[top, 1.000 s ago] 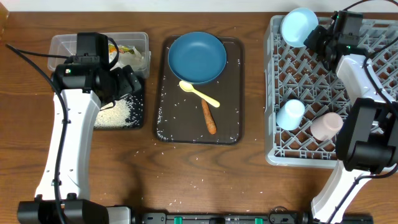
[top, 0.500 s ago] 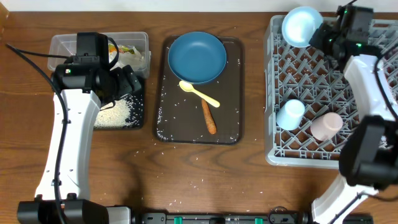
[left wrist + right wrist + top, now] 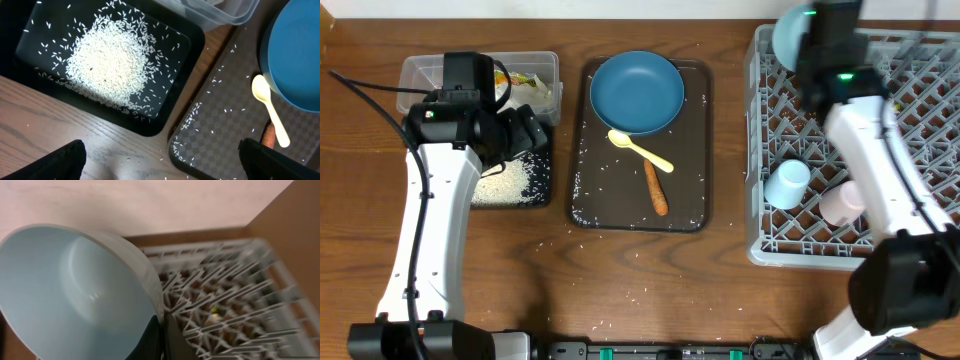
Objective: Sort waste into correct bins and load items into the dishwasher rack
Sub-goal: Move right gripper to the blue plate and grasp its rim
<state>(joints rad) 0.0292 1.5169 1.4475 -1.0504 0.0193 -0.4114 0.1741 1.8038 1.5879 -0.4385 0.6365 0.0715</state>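
My right gripper (image 3: 162,336) is shut on the rim of the pale blue bowl (image 3: 75,290), holding it over the far left corner of the grey dishwasher rack (image 3: 760,200). From overhead my arm covers only part of the bowl (image 3: 785,35). A light blue cup (image 3: 787,183) and a pink cup (image 3: 842,203) sit in the rack. My left gripper (image 3: 160,162) is open and empty above the table, beside the black tray (image 3: 30,40) holding rice (image 3: 107,65). The clear tub (image 3: 420,70) holds the wrapper (image 3: 525,78) and tissue (image 3: 542,95).
The dark brown serving tray (image 3: 620,210) in the middle carries the dark blue plate (image 3: 637,92), the yellow spoon (image 3: 640,148) and the carrot stick (image 3: 655,188). Loose rice grains lie on that tray and on the wood in front of it.
My right arm has swung left over the rack's far left corner, still gripping the bowl, and now covers only its right part from above. The left arm has not moved.
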